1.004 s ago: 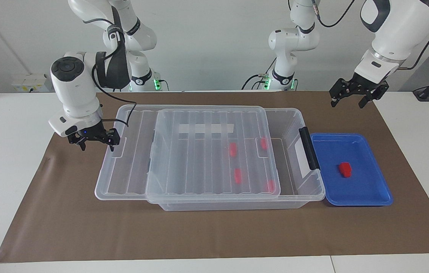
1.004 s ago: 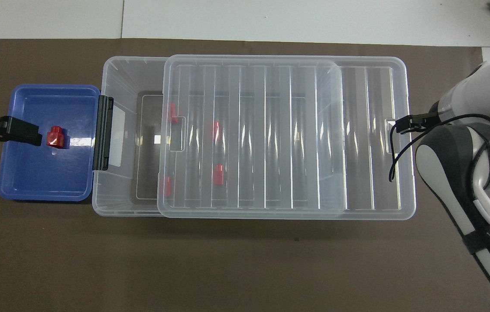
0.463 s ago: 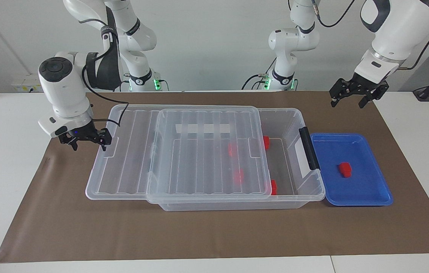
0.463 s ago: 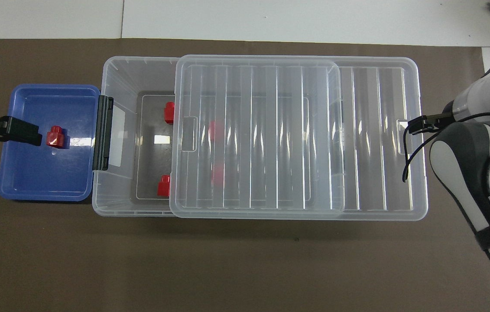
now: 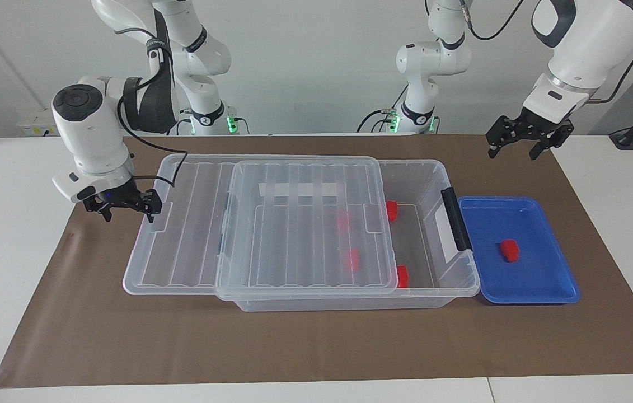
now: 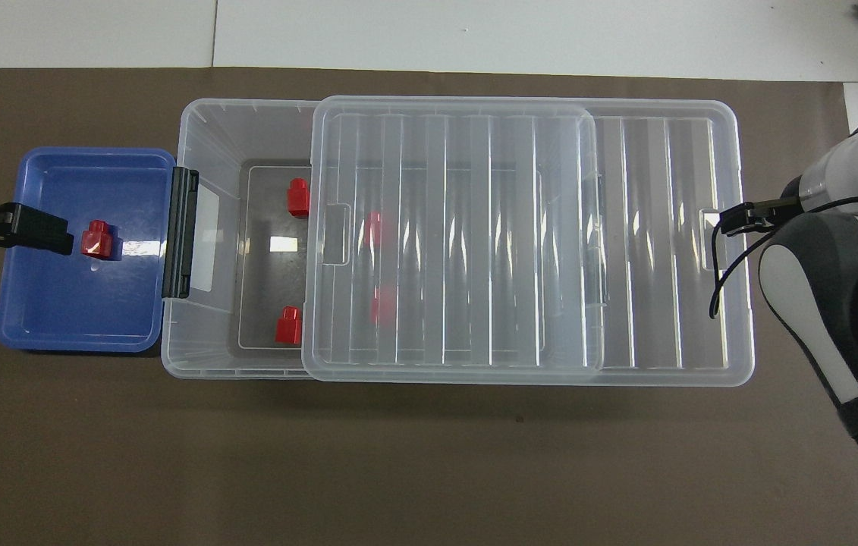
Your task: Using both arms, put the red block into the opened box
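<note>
Red block (image 6: 98, 240) in blue tray (image 6: 42, 326): small, rigid, light, likely slick; pinch across its wider base. Left gripper (image 5: 522, 141) hangs open and empty at the tray's 9 o'clock. Right gripper (image 5: 123, 205), open, holds nothing at the lid's (image 5: 182, 246) end.

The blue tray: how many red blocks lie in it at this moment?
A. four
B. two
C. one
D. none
C: a single red block lies in the blue tray; the other red blocks seen are in the clear box, two of them under its lid.
</note>
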Action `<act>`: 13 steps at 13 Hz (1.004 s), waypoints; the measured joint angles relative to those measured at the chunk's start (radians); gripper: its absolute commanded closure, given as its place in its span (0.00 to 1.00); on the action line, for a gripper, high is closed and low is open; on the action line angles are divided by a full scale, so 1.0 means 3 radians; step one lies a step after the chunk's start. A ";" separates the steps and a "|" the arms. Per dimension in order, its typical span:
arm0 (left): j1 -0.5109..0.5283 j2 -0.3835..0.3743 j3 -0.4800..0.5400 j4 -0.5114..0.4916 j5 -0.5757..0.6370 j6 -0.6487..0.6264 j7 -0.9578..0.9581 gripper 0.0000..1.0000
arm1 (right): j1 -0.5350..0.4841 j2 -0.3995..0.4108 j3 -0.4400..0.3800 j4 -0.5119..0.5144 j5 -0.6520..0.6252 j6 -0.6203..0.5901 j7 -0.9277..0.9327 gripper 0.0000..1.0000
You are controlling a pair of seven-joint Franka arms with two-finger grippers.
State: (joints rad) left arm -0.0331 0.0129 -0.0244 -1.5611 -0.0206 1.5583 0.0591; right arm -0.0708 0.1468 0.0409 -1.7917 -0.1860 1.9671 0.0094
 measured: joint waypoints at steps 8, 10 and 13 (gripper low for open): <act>0.0000 0.0000 0.0000 0.0000 0.0000 0.0003 0.0000 0.00 | -0.0081 -0.0005 -0.0001 0.0000 -0.0123 -0.0003 -0.0016 0.00; 0.0000 0.0000 0.0000 0.0000 0.0000 0.0004 0.0000 0.00 | -0.0082 -0.0005 -0.0001 0.0000 -0.0131 -0.0004 -0.0016 0.00; 0.0000 0.0000 0.0000 0.0000 0.0000 0.0007 0.0000 0.00 | -0.0108 -0.0006 -0.0001 0.0000 -0.0161 -0.0005 -0.0016 0.00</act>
State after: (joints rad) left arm -0.0331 0.0129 -0.0244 -1.5611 -0.0206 1.5604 0.0591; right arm -0.1032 0.1450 0.0405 -1.7917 -0.2344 1.9655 0.0047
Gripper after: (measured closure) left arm 0.000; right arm 0.000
